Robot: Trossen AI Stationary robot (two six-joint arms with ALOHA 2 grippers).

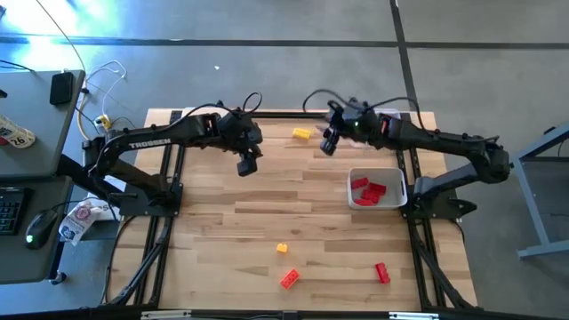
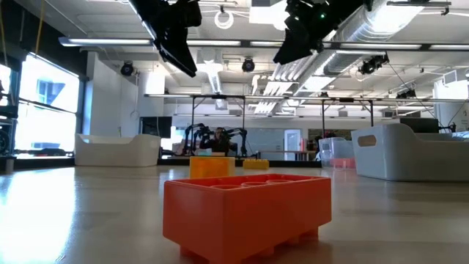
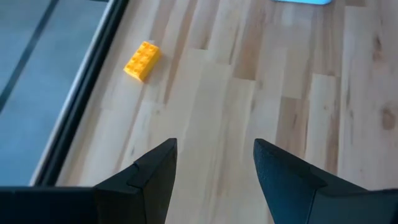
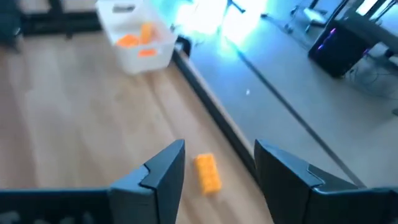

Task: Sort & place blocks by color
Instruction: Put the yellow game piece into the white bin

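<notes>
A yellow block [image 1: 301,133] lies flat on the wooden table near its far edge, between my two grippers; it also shows in the left wrist view [image 3: 142,60] and the right wrist view [image 4: 208,172]. My left gripper [image 1: 247,166] hangs open above the table to that block's left and nearer side. My right gripper [image 1: 327,144] hangs open just right of it. Red blocks [image 1: 369,190] lie in a white tray [image 1: 397,180] at the right. An orange block [image 1: 289,278], a small yellow block [image 1: 282,249] and a red block [image 1: 381,272] lie near the front edge.
A clear tray [image 4: 137,37] with orange blocks stands at the table's far left, seen in the right wrist view. The black frame rail [image 4: 205,93] runs along the far edge. In the low view an orange block [image 2: 245,209] sits close to the camera.
</notes>
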